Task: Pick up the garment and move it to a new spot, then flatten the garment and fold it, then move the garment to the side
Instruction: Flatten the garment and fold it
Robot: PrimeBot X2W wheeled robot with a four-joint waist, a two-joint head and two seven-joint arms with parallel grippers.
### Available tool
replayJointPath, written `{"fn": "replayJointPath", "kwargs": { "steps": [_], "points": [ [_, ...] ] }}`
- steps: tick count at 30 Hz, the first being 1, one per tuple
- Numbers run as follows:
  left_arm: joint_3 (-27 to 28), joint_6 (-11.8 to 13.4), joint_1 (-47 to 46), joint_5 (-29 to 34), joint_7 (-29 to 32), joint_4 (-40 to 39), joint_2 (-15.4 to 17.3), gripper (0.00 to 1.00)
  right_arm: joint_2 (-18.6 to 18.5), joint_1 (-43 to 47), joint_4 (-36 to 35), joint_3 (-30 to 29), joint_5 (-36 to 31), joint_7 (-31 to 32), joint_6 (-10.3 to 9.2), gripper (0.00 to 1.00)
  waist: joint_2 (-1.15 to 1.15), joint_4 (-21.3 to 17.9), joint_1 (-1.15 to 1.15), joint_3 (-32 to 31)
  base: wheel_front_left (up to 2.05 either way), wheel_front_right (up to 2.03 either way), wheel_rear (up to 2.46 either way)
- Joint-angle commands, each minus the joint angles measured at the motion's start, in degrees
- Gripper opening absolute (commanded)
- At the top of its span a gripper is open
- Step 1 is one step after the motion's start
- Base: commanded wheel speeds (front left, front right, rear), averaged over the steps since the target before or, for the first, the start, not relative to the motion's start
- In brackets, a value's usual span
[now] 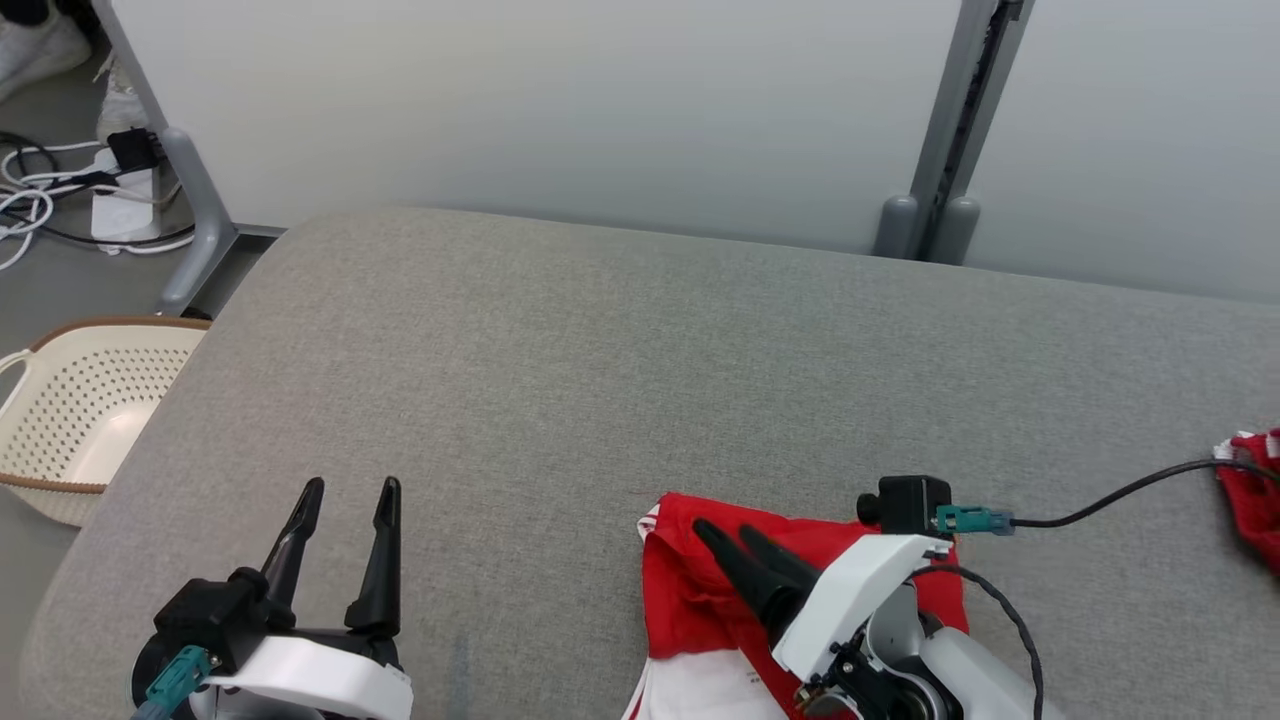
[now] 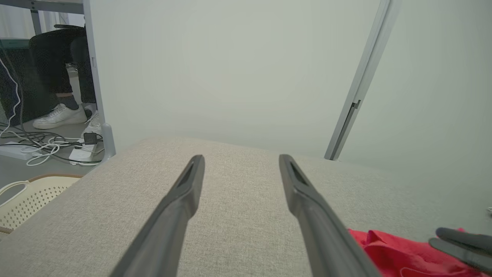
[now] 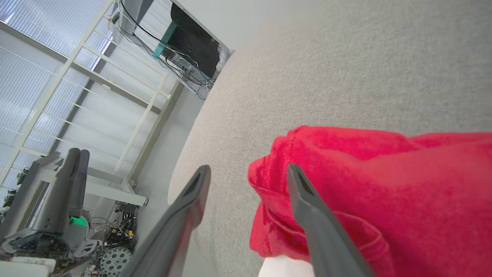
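Observation:
The garment (image 1: 690, 590) is red with a white part and lies bunched on the grey padded surface (image 1: 560, 380), near its front edge. My right gripper (image 1: 724, 530) hovers over the garment's left part, jaws open and nothing between them. In the right wrist view the gripper (image 3: 246, 169) straddles the garment's (image 3: 384, 184) folded edge, one finger (image 3: 307, 207) over the red cloth and the other over bare grey surface. My left gripper (image 1: 352, 487) stands open and empty at the lower left, well clear of the garment. The left wrist view has that gripper (image 2: 241, 157) above bare surface and the garment (image 2: 388, 250) at lower right.
A cream perforated basket (image 1: 80, 400) sits on the floor beside the surface's left edge. Another red cloth (image 1: 1250, 490) lies at the far right edge. A pale partition with a grey post (image 1: 950, 130) stands behind. Cables (image 1: 40, 190) and a person's shoes (image 2: 57, 115) are at far left.

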Motion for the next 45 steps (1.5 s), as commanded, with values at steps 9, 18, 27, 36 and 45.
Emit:
{"fn": "replayJointPath", "kwargs": {
  "steps": [9,18,27,36,45],
  "points": [
    [2.3,0.2,1.9,0.3,-0.3,-1.3,0.2,1.00,-7.5,-0.1,-9.0,-7.3,-2.4,-7.4,0.03,1.00,0.00,-5.7,0.00,-1.9,0.00,0.00,0.00],
    [4.7,-0.2,3.8,1.3,-0.3,-3.2,-1.1,1.00,-13.8,5.2,-10.6,-17.9,-14.1,-15.7,0.03,1.00,0.00,-8.4,0.00,-2.3,0.00,0.00,0.00],
    [5.3,-1.1,3.4,2.4,-0.3,-2.7,-2.1,1.00,-10.8,9.1,-10.1,-22.6,-20.7,-14.4,0.03,1.00,0.00,-8.0,0.00,-2.1,0.00,0.00,0.00],
    [4.8,-1.6,2.8,2.8,-0.3,-1.6,-2.7,1.00,-9.7,8.5,-8.5,-20.0,-34.3,-11.8,0.03,0.00,0.00,-6.2,0.00,-2.2,0.00,0.00,0.00],
    [4.4,-2.1,2.1,3.1,-0.3,-0.7,-3.1,1.00,-5.6,7.6,0.5,-11.4,-35.3,-7.6,0.03,0.00,0.00,-3.0,0.00,-2.4,0.00,0.00,0.00]
  ]
}}
